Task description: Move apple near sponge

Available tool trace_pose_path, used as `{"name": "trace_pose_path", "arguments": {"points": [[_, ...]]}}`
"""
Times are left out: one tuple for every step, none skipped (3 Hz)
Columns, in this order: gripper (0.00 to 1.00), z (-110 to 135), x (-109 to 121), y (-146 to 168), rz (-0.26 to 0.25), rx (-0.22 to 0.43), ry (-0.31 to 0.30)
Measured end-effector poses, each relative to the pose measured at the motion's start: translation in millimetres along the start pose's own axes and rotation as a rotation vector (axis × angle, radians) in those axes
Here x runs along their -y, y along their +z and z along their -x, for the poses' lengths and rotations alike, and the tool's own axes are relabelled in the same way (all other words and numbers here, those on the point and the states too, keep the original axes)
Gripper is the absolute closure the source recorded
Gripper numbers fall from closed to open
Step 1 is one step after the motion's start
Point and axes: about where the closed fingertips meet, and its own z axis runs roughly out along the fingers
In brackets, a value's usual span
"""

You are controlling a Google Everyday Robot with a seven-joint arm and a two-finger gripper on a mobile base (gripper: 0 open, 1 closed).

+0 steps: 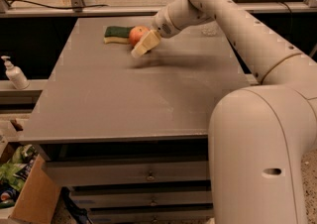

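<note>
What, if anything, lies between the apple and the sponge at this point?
Nothing visible does. The apple sits right beside the sponge with no gap showing between them. The tool is at the apple's near side.

My arm [237,34]: cream-white shell throughout.
Thick rounded links meet at smooth joints, small dark dots run along the forearm, and an oval slot marks the big segment at 5 o'clock. My gripper [143,45], pale tan, sits toward 11 o'clock.

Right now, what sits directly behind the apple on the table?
Nothing visible does; the sponge lies just left of the apple, extending left in the view; whether they touch is hidden. The gripper sits at the apple's front right, covering its lower side.
</note>
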Motion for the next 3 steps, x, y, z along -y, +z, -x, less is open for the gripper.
{"name": "trace_pose_path", "arguments": {"points": [[0.00, 6, -3, -34, 0.005, 0.073, -0.045], [0.00, -16, -9, -73, 0.027, 0.178, -0.062], [0.00, -29, -11, -84, 0.034, 0.208, -0.052]]}}
